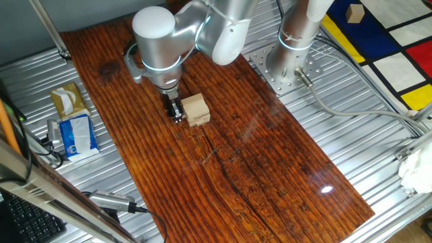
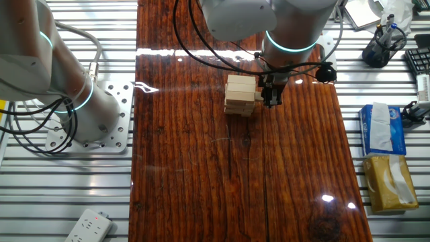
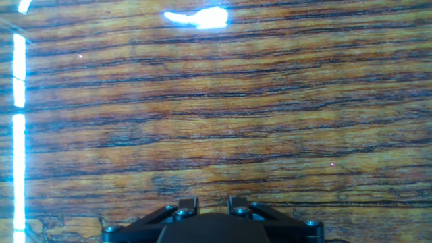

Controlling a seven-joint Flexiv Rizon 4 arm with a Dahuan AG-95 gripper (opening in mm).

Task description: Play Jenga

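Note:
The Jenga tower (image 1: 196, 109) is a short stack of pale wooden blocks standing on the dark wood board (image 1: 270, 169). In the other fixed view the Jenga tower (image 2: 239, 94) has one block end (image 2: 258, 95) jutting slightly toward the gripper. My gripper (image 1: 177, 112) points down right beside the tower, fingertips near the board, and looks slightly open. From the other side the gripper (image 2: 271, 99) stands at the tower's right. Whether it touches the jutting block I cannot tell. The hand view shows only wood grain beyond the gripper (image 3: 212, 202).
A second arm's base (image 1: 290, 61) is bolted at the board's far edge. Tissue packs (image 1: 74, 131) lie on the metal table beside the board. A tan cube (image 1: 354, 12) sits on a coloured mat. A power strip (image 2: 87, 225) lies near one corner.

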